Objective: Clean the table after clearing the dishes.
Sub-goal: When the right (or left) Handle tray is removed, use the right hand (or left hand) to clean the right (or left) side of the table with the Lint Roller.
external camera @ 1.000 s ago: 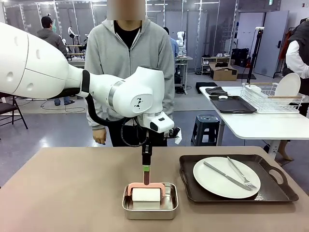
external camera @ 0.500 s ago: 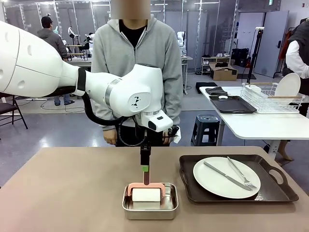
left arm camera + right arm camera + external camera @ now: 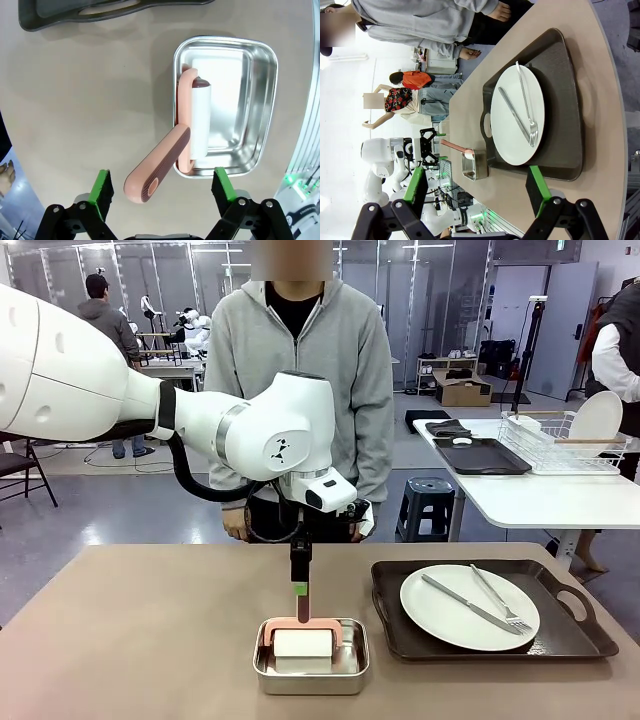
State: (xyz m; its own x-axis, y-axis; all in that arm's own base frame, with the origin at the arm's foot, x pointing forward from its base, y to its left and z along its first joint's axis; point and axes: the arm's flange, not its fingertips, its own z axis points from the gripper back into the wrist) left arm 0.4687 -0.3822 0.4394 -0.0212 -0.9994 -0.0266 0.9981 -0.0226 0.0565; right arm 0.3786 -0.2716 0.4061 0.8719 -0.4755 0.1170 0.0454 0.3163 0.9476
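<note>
Steel pan (image 3: 262,672) on tan table (image 3: 130,640), lint roller (image 3: 303,642) inside; L gripper (image 3: 301,590) over its handle. L wrist: jaws wide, handle between pads (image 3: 102,187), not gripped. R wrist: R gripper (image 3: 476,180) open, empty, facing plate (image 3: 512,125) on tray (image 3: 565,100).

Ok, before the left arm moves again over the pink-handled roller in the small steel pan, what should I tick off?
1. The left gripper is open: ok, jaws wide.
2. The pink ribbed handle lines up between its fingers: ok, not gripped.
3. The white cleaning roller rests in the small rectangular steel pan: ok.
4. Dishes are cleared from the tan-brown table: not ok. A round white plate with a metal knife and fork sits there on a dark brown handled tray.
5. The right gripper is open and empty: ok.
</note>
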